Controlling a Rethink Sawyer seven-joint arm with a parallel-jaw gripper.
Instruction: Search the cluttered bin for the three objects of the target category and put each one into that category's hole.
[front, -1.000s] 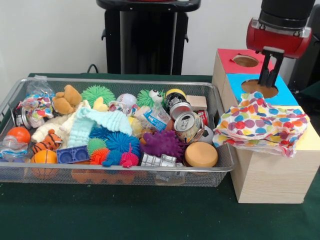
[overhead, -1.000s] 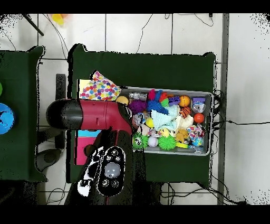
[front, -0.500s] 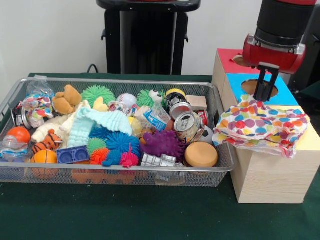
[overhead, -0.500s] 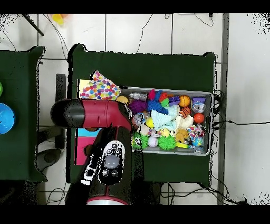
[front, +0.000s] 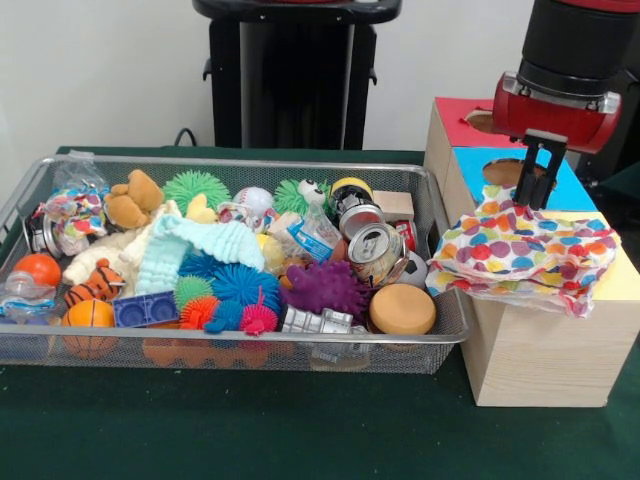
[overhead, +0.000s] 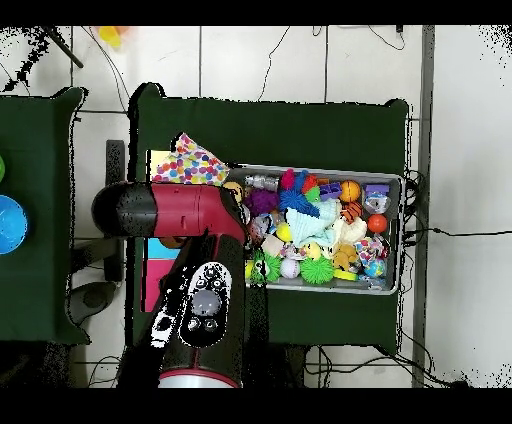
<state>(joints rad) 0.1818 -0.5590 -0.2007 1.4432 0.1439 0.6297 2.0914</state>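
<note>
The large dotted cloth (front: 520, 250) lies draped over the top of the pale wood box with the yellow surround (front: 622, 282) and hides its hole. It also shows in the overhead view (overhead: 188, 165). My gripper (front: 532, 203) hangs just above the cloth's far edge, shut and empty, in front of the blue-surround hole (front: 510, 172). A small dotted bundle (front: 72, 212) lies at the left end of the wire mesh bin (front: 250, 340). In the overhead view my arm (overhead: 190, 215) covers the gripper and part of the boxes.
The bin holds spiky rubber balls (front: 325, 288), a pale mint knitted cloth (front: 195, 245), cans (front: 375, 250), plush toys (front: 135, 198) and an orange ball (front: 88, 315). The red-surround hole (front: 480, 120) lies behind the blue one. The robot's black pedestal (front: 295, 80) stands behind the bin.
My gripper has come down toward the dotted cloth, first drifting slightly left, then back right. The cloth and the bin's contents have not moved.
</note>
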